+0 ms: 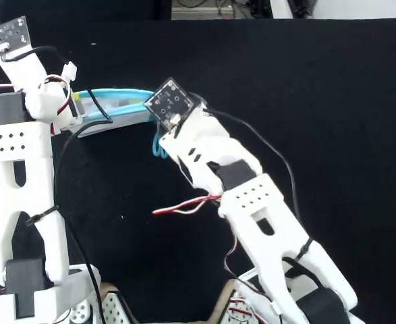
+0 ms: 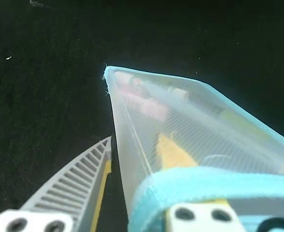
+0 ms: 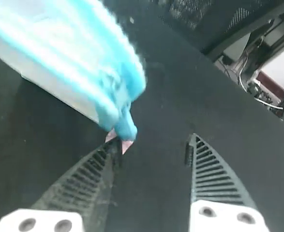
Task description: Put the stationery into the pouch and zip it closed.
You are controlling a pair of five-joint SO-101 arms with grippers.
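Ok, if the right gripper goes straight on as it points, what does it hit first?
Likely the pouch, its blue end just beyond one fingertip of the open right gripper; between the fingers only the table lies ahead. Depth unclear.

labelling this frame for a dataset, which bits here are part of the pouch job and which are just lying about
part of the job:
mesh pouch
stationery inside it
zip pull
left claw, gripping the pouch
right claw, open by the zip pull

just about:
loose red and white wires
cables beyond the table's far edge
black table cover
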